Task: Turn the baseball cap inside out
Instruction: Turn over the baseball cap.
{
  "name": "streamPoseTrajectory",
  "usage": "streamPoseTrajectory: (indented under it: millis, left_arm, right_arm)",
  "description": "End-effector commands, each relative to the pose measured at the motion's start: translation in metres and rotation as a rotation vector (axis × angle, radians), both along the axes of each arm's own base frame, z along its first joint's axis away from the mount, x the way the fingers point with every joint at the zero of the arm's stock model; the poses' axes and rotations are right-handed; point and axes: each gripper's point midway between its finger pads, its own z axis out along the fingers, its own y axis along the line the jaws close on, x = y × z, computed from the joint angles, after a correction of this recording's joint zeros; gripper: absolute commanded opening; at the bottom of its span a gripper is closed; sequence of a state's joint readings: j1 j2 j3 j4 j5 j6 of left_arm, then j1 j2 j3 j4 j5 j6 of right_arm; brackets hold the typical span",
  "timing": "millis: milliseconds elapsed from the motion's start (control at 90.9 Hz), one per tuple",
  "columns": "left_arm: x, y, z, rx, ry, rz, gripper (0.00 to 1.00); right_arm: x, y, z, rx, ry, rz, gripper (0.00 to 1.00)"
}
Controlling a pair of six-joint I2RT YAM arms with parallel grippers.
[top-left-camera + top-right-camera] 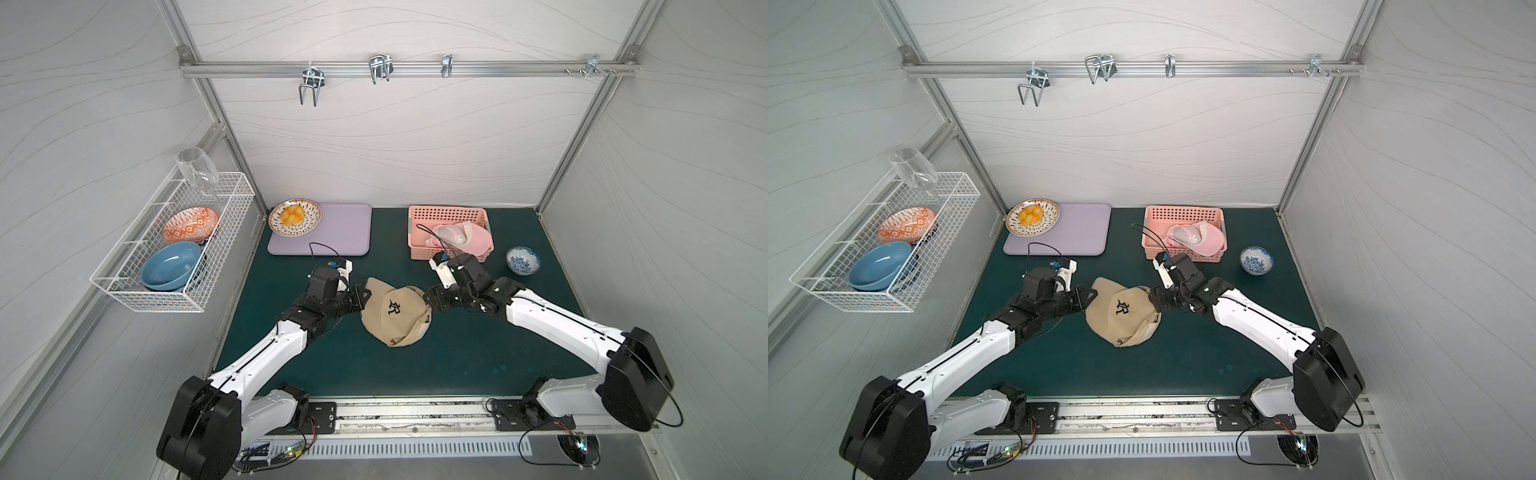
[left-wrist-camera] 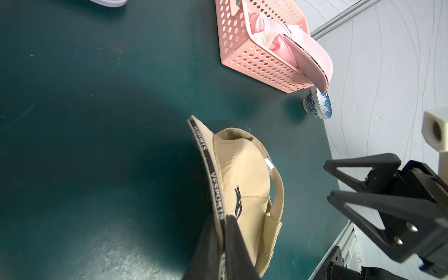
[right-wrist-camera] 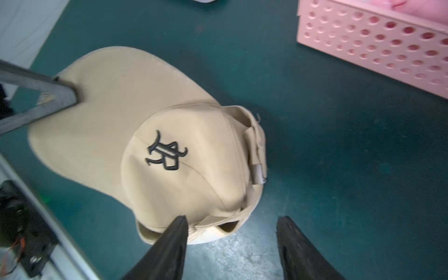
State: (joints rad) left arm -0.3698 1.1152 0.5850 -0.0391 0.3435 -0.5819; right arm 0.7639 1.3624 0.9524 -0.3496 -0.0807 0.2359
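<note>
We see the beige cap [image 1: 395, 311] ctr-frame, green mat [image 1: 457, 357] beneath, logo up. Our L gripper [image 2: 224, 221] pinches its brim; R gripper [image 3: 232, 219] fingers spread apart at cap's back.

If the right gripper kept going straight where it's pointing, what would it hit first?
Probably the beige cap, at its back edge; the right gripper points straight at it, jaws open.

A robot lab test cell: aluminium frame [image 1: 407, 68], white panel walls [image 1: 374, 145], green mat [image 1: 457, 357].
</note>
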Motion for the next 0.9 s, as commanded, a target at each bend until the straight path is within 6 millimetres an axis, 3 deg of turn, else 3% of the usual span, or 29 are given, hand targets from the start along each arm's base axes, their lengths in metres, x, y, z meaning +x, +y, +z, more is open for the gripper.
streamPoseTrajectory:
  millis: [0, 308, 506, 715, 891]
  left_arm:
    - [0.013, -0.010, 0.025, -0.021, -0.086, -0.030, 0.00]
    - [0.012, -0.011, 0.028, -0.016, -0.095, -0.035, 0.00]
    - [0.014, -0.002, 0.027, 0.003, -0.102, 0.019, 0.00]
    - [0.014, -0.004, 0.022, -0.001, -0.091, 0.010, 0.00]
    - [0.014, -0.007, 0.018, -0.008, -0.082, -0.005, 0.00]
  right_arm:
    - [-0.021, 0.035, 0.000, 0.061, 0.042, 0.179, 0.57]
    - [-0.010, 0.065, -0.057, -0.070, 0.138, 0.187, 0.51]
    - [-0.018, 0.049, -0.091, -0.171, 0.186, 0.165, 0.57]
    - [-0.032, 0.040, -0.110, -0.185, 0.224, 0.176, 0.61]
    - [-0.022, 0.041, -0.125, -0.238, 0.193, 0.132, 0.61]
